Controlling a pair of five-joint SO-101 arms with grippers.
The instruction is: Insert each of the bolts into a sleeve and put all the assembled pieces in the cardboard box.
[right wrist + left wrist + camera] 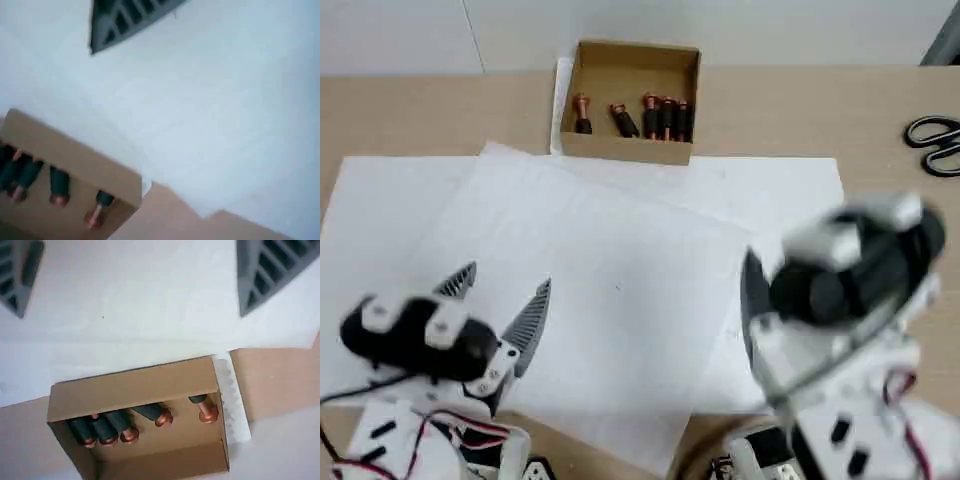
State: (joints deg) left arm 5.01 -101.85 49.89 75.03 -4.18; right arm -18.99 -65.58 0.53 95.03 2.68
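Note:
The cardboard box [632, 62] stands at the far middle of the table with several assembled pieces [665, 117] lying in it, copper bolt heads sticking out of dark sleeves. My left gripper [500, 300] hovers open and empty over the white paper at the near left. In the left wrist view its grey fingers [270, 270] stand wide apart, with the box [130, 387] and the pieces [120, 425] beyond them. My right gripper [752, 300] hangs over the paper at the near right. The right wrist view shows the box [70, 157] with pieces [57, 187] inside.
White paper sheets [620, 270] cover most of the wooden table [410, 110]. Black-handled scissors [932, 145] lie at the far right edge. The bases and cables of both arms take up the near edge.

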